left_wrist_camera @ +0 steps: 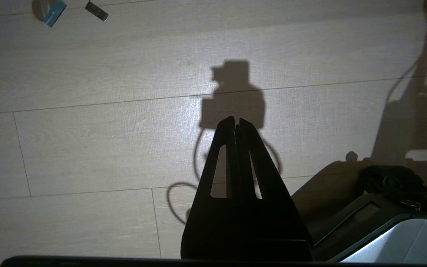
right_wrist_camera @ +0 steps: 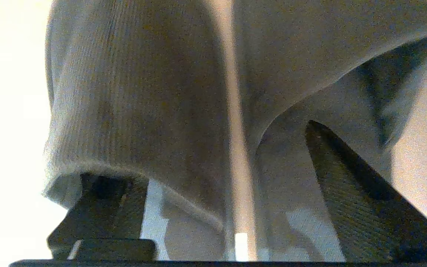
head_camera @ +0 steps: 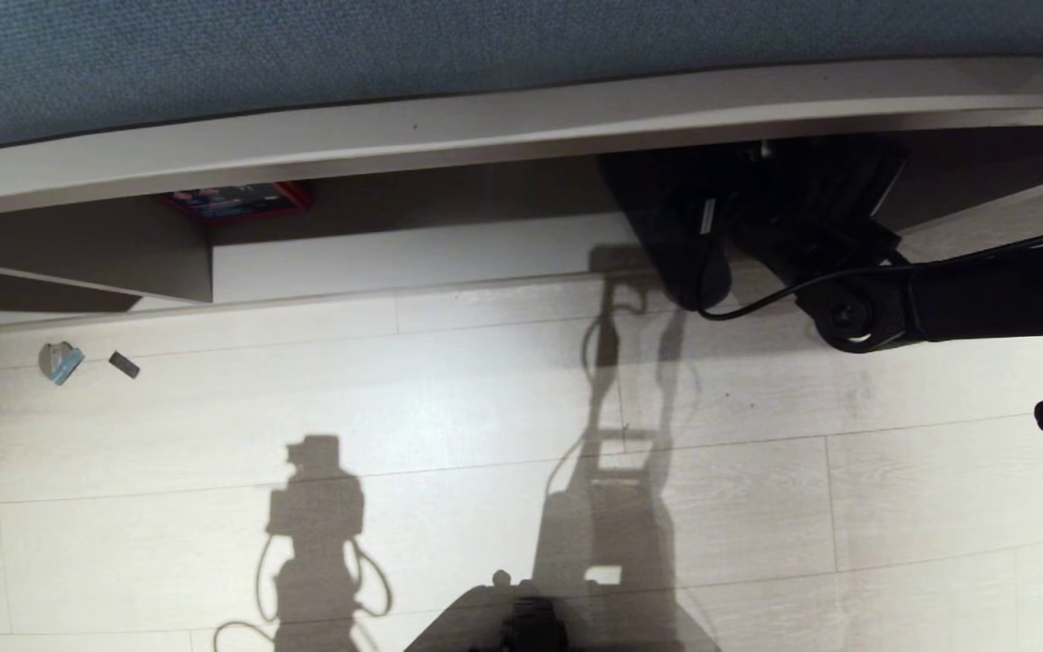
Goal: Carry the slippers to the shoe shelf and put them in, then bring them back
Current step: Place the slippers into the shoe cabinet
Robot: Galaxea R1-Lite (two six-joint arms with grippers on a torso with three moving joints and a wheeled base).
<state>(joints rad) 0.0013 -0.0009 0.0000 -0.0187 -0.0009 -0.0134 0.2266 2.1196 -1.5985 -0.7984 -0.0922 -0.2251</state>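
Observation:
The slippers, grey ribbed fabric, fill the right wrist view side by side: one (right_wrist_camera: 135, 92) and the other (right_wrist_camera: 310, 44), with a pale gap between them. My right gripper (right_wrist_camera: 202, 155) is open; one finger (right_wrist_camera: 98, 207) sits under the edge of the first slipper and the other finger (right_wrist_camera: 347, 185) lies against the second. In the head view the slippers (head_camera: 680, 249) are a dark shape at the mouth of the shoe shelf (head_camera: 413, 258), with my right arm (head_camera: 983, 299) reaching in from the right. My left gripper (left_wrist_camera: 237, 120) hangs shut over the floor.
A red and blue box (head_camera: 241, 199) lies inside the shelf, right of a vertical divider (head_camera: 186, 267). Two small bits of litter (head_camera: 60, 360) (head_camera: 124, 365) lie on the pale plank floor at the left. A black cable (head_camera: 757, 303) loops off the right arm. My base (head_camera: 531, 620) shows at the bottom.

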